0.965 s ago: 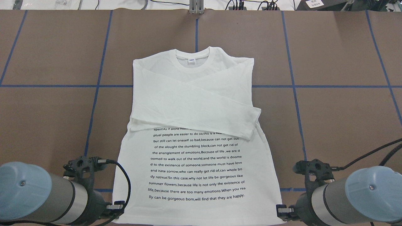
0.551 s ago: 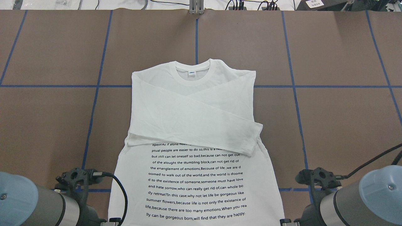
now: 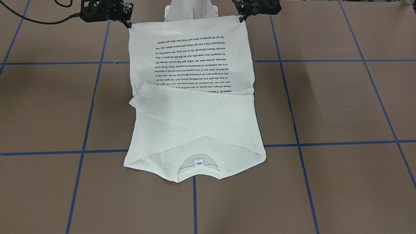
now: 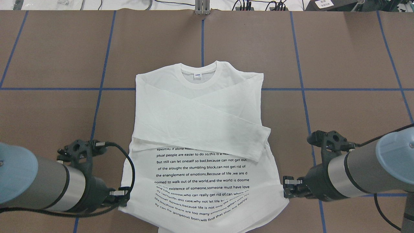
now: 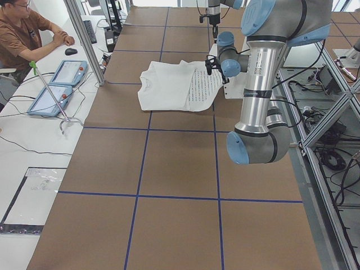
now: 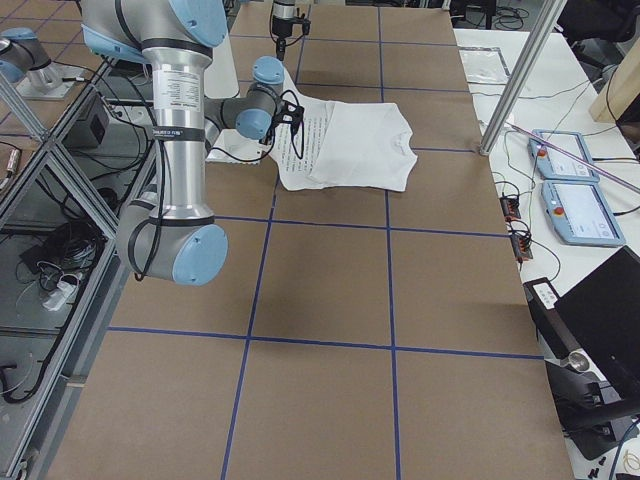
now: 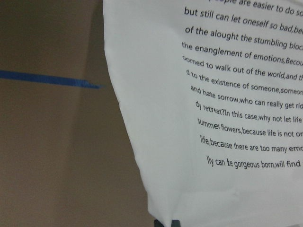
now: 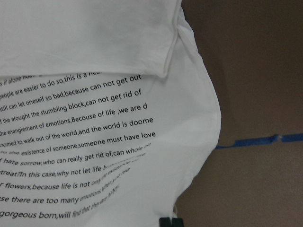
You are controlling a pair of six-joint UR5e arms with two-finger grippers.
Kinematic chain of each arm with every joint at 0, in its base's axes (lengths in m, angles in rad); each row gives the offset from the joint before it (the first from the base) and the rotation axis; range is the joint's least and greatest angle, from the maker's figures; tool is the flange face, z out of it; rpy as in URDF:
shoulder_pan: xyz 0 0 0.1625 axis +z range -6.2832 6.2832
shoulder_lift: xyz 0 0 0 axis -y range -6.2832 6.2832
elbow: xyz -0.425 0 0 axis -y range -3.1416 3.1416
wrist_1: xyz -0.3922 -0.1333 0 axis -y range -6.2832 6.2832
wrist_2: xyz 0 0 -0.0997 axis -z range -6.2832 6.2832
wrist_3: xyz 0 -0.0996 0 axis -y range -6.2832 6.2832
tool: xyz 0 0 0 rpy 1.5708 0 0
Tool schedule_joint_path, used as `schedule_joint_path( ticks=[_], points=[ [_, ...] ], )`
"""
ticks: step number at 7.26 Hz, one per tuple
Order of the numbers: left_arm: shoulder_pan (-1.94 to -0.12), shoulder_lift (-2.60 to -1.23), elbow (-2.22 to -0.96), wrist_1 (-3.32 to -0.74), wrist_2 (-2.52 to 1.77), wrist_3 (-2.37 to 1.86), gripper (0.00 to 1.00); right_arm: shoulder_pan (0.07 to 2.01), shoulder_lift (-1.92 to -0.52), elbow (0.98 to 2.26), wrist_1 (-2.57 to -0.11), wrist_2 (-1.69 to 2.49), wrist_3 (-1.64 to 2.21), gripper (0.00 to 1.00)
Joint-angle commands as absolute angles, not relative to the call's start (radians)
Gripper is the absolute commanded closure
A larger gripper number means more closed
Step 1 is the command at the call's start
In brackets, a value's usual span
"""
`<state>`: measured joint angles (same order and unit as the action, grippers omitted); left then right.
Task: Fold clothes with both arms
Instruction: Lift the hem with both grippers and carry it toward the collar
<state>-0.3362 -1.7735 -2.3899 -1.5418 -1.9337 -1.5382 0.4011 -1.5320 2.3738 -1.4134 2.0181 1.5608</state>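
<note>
The white long-sleeved shirt [image 4: 200,123] lies front up on the brown table, both sleeves crossed over the chest, collar [image 4: 198,75] at the far end and the black text block [image 4: 202,181] near me. My left gripper [image 4: 122,198] is shut on the hem's left corner. My right gripper [image 4: 286,188] is shut on the hem's right corner. Both hold the hem lifted off the table, so the lowest text lines bow. In the front-facing view the shirt [image 3: 195,123] hangs between the left gripper [image 3: 242,18] and the right gripper [image 3: 129,23]. The wrist views show cloth [image 7: 213,142] [image 8: 94,71] pinched at the fingertips.
Blue tape lines [image 4: 300,89] divide the brown table [image 4: 339,48]. The white pedestal [image 3: 191,9] stands behind the hem at the robot's side. Cables and a metal post [image 4: 202,8] line the far edge. An operator [image 5: 25,34] sits with two tablets [image 5: 56,87] beyond the table.
The shirt first slid toward me on the table. Since then both grippers have moved forward and up with the hem corners, so the hem now bows and the lowest text lines curve.
</note>
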Motion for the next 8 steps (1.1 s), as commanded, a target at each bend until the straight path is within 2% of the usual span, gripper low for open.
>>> schedule_joint_path(
  ticks=[1,2,4,6,8],
  points=[
    [-0.554,-1.839,-2.295,-1.545,-2.027,-1.401,1.00,0.544,-1.407,2.259,-1.411,2.028,1.559,1.00],
    [-0.657,-1.889,-2.210,-1.546,-2.070,-1.343,1.00,0.636,-1.378,2.225,-1.411,2.060,1.555,1.00],
    [-0.706,-1.943,-2.102,-1.568,-2.075,-1.338,1.00,0.760,-1.280,2.081,-1.411,2.115,1.555,1.00],
    [-0.761,-2.002,-2.001,-1.607,-2.077,-1.336,1.00,0.801,-1.179,1.950,-1.411,2.112,1.551,1.00],
    [-0.819,-2.010,-1.842,-1.788,-2.079,-1.341,1.00,0.831,-1.090,1.834,-1.410,2.109,1.493,1.00]
  ],
)
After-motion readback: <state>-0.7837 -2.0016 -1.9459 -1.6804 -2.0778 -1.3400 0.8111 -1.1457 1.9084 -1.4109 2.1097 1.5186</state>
